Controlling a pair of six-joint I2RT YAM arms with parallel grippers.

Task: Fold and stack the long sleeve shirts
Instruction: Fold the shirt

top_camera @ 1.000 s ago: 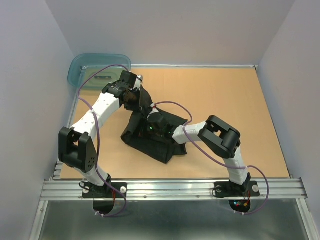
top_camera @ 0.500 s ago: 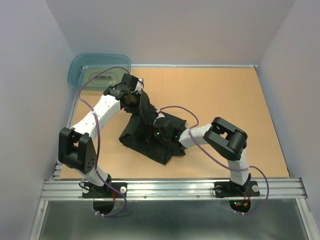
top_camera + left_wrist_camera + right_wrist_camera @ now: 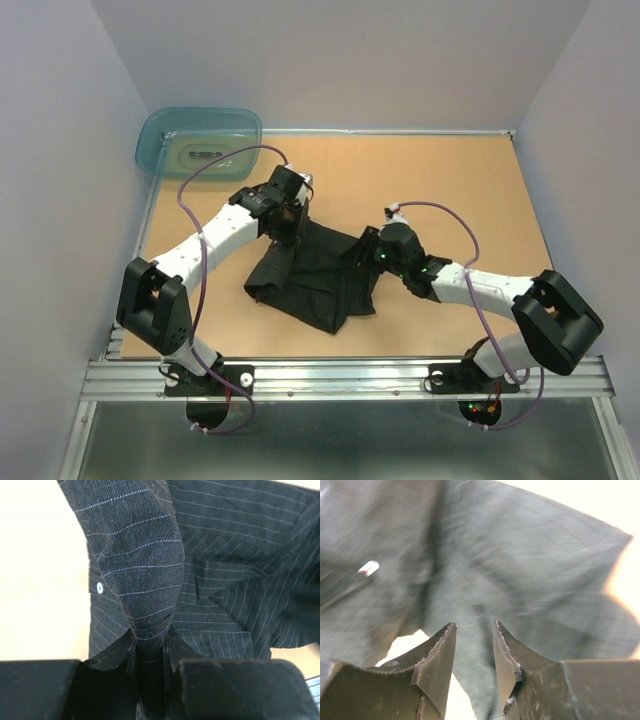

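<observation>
The dark pinstriped shirt [image 3: 320,285] [image 3: 225,580] [image 3: 520,555] lies bunched on the table [image 3: 470,190], well apart from the teal tub [image 3: 160,130] and nearer the arm bases than the tub is. At the shirt edge closest to the tub, the left gripper [image 3: 293,215] [image 3: 150,645] is pinched tight on a raised fold, a pale button [image 3: 99,587] beside it. On the side farthest from the tub, the right gripper [image 3: 365,250] [image 3: 474,625] stands part-open, cloth showing in its gap, unclamped
</observation>
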